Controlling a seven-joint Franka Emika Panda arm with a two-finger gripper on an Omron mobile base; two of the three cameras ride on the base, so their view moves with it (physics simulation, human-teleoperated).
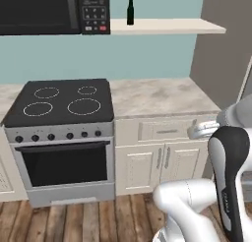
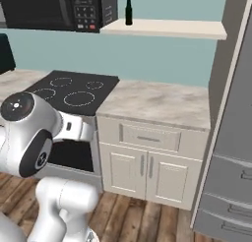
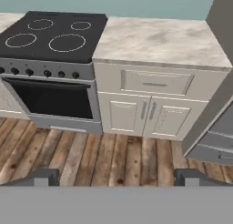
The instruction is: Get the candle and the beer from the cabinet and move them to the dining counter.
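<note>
Left base view: beer (image 1: pixel 130 11) upright on cabinet (image 1: pixel 167 25) beside microwave (image 1: pixel 54 11).

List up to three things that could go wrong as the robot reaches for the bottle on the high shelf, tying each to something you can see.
1. The beer is tall and narrow and stands on the cabinet shelf; a nudge from a finger might topple it.
2. It stands close to the microwave, so the arm may bump that on approach.
3. The open gripper faces the floor and lower doors, so a long upward reach is needed, and misalignment is possible.
</note>
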